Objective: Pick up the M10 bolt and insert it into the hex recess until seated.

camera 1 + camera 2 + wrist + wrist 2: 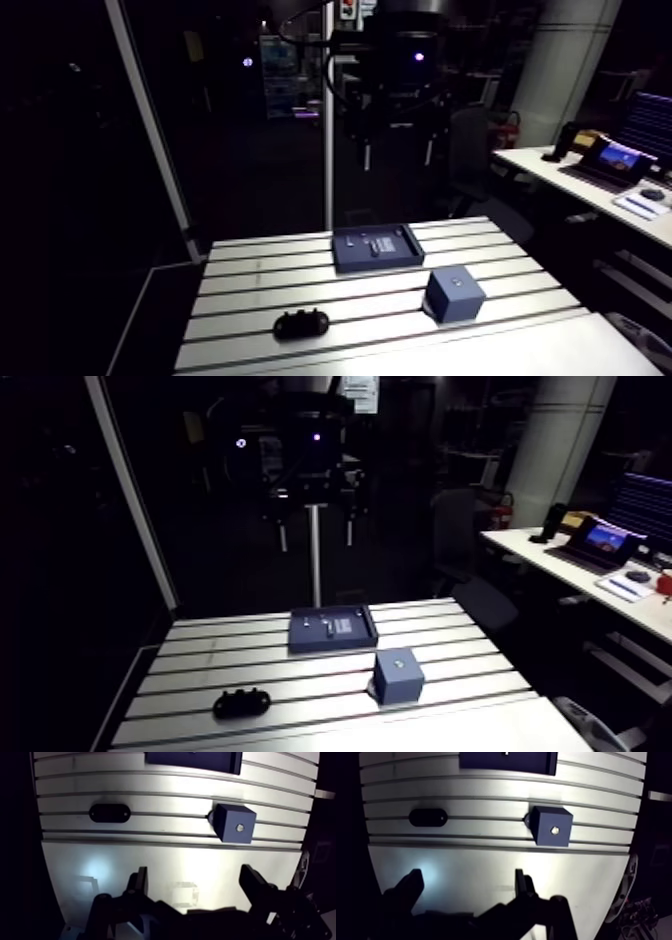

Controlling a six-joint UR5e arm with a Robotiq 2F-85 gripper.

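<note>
Wrist view: fingers [252, 883] spread wide, empty; the blue tray [210, 763] well ahead likely holds the bolt: small, stiff, slick steel. Pinch its shank.

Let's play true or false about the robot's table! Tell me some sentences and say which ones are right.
1. The gripper is open and empty. True.
2. The cube sits inside the tray. False: it stands on the table, apart from the tray.
3. A black oval thing lies on the table. True.
4. The gripper is touching the cube. False: it hangs clear of it.
</note>
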